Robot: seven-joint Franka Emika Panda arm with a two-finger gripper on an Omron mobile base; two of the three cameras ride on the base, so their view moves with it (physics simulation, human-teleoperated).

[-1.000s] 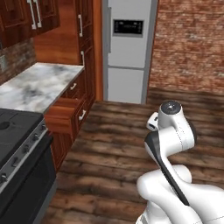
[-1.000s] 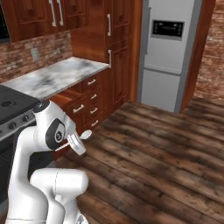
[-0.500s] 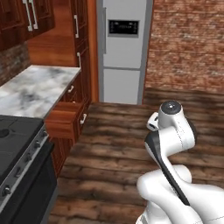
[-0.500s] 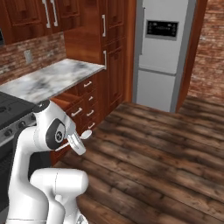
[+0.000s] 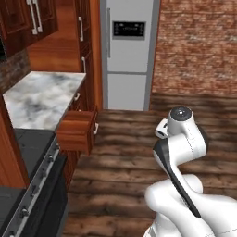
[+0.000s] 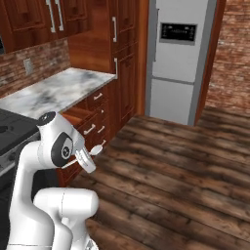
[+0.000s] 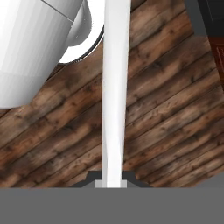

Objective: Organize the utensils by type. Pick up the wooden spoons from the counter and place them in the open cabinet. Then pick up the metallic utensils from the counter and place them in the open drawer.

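The gripper [image 7: 112, 183] is clenching a slim pale metal spoon [image 7: 114, 92], its handle running straight up from between the fingertips. The spoon is hanging over the wooden floor [image 7: 166, 109], well apart from the open drawer [image 5: 77, 129].

No readable text anywhere; fridge [image 5: 129, 51] display panel [image 5: 128, 29] markings too blurred to read.

White marble counter [image 5: 44, 95] veined grey over reddish-brown cabinets [image 6: 124, 58], a matching wooden open drawer [image 5: 77, 130], silver-grey fridge [image 5: 129, 51], red brick wall [image 5: 199, 46], dark plank floor [image 6: 185, 166], and a pale, possibly silver utensil [image 7: 115, 87].
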